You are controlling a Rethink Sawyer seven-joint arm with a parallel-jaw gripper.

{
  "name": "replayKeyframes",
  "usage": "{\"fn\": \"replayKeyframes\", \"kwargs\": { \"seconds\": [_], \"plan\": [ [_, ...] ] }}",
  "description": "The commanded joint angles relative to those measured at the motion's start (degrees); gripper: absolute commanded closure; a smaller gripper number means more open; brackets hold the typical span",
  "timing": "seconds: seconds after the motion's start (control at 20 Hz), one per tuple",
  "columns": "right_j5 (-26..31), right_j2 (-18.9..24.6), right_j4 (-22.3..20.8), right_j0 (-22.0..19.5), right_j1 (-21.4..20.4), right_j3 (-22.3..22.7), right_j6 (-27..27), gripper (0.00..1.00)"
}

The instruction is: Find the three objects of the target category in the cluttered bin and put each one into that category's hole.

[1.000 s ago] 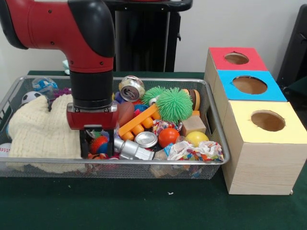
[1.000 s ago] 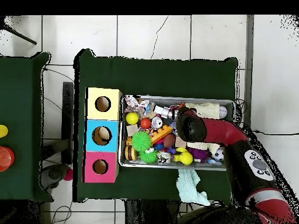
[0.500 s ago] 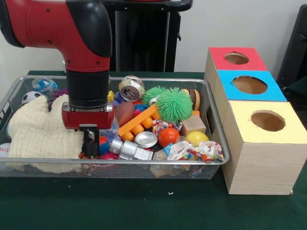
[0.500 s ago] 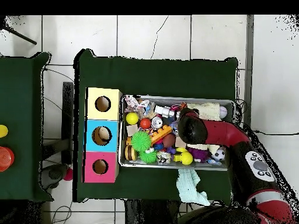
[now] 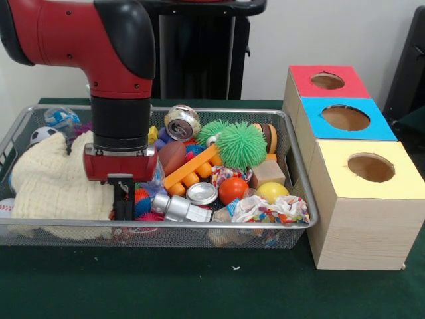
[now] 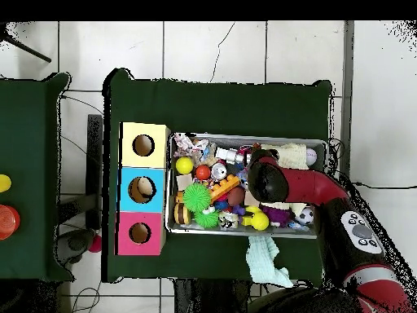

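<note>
Step in hand: the arm is searching the cluttered bin [image 5: 299, 174]; the claw [image 5: 123, 203] is reaching down at the near rim, beside the cream cloth [image 5: 50, 183].
Claw: its dark fingers are sitting close together in the front view, down among the spiky rubber balls [image 5: 141, 199]; whether they are gripping anything, I cannot tell.
Plush toys: none is showing clearly; the cloth and the arm are likely covering some, so their place is unknown.
Hole: the red-surrounded hole [image 5: 327, 81] is lying at the far end of the wooden box [image 5: 362, 232], well apart from the claw.
Next move: probably lifting clear, checking for a catch, or shifting the cloth aside.
Tabletop: the green tabletop [image 5: 199, 286] is carrying bin and box.
</note>
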Motion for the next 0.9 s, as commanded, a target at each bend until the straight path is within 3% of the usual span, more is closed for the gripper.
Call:
{"fn": "replayKeyframes", "kwargs": {
  "seconds": [0.05, 0.2, 0.45, 0.7, 0.75, 0.9],
  "plan": [
    [-1.6, 0.0, -1.2, -0.3, 0.3, -1.2, 5.1, 1.0],
    [-0.3, 0.2, -0.9, -0.3, -0.1, -1.1, 4.7, 1.0],
    [5.7, 1.3, 1.4, -0.6, -4.3, 1.2, 3.5, 1.0],
    [5.8, 1.7, 1.2, -1.0, -4.5, 1.5, 3.0, 1.0],
    [5.6, 1.8, 1.0, -1.1, -4.3, 1.4, 2.9, 0.0],
    [4.8, 1.7, 0.5, -1.2, -4.3, 1.5, 2.9, 0.0]
  ]
}}
